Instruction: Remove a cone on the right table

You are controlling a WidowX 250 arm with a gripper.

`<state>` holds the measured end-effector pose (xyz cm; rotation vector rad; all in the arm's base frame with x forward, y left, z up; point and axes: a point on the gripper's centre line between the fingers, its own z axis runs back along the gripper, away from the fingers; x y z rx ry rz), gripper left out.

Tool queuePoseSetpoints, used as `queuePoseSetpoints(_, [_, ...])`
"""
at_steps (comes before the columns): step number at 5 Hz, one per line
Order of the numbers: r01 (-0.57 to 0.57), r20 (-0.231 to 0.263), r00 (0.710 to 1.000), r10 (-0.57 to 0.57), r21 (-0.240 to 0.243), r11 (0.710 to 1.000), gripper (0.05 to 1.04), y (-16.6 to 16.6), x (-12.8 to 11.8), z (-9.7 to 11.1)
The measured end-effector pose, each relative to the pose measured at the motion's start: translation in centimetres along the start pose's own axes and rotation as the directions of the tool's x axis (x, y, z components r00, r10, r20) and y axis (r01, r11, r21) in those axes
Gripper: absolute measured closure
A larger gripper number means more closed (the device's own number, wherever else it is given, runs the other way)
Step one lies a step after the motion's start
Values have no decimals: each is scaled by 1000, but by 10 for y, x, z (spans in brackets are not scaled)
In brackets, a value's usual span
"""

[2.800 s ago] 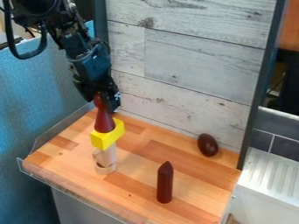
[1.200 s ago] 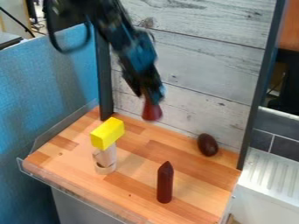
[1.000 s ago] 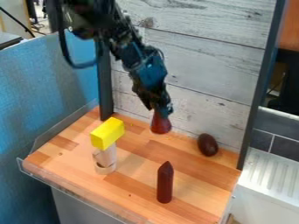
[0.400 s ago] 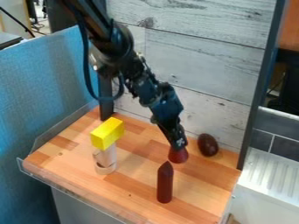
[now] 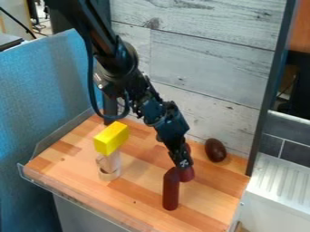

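My gripper hangs low over the right part of the wooden table, shut on the dark red cone. The cone is upright, its wide base down and its upper part mostly behind the gripper. Whether its base touches the wood, I cannot tell. Just in front and to the left of it stands a dark red pointed cylinder, partly overlapping the cone in view.
On the left, a yellow block rests on top of a pale wooden stack. A dark brown egg-shaped object lies behind and to the right of the cone, near the plank wall. A low clear rim edges the table.
The cone was on top of the yellow block, at my gripper. Gripper and cone then moved right and down, lately a little toward the front, to beside the pointed cylinder. The block stayed in place.
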<state>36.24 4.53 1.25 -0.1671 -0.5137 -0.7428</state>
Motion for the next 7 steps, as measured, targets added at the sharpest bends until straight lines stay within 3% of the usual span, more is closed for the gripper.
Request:
queuePoseSetpoints(2, [-6,-16,1000,6,20,1000,455,5,-5,-10])
queuePoseSetpoints(3, [-16,-17,1000,17,36,999,381,8,-5,-10])
queuePoseSetpoints(4, [-24,-6,1000,25,51,998,113,12,-3,-9])
queuePoseSetpoints(6, [-28,32,999,27,43,999,83,12,3,-3])
queuePoseSetpoints(7, [-172,119,979,163,66,983,83,28,20,49])
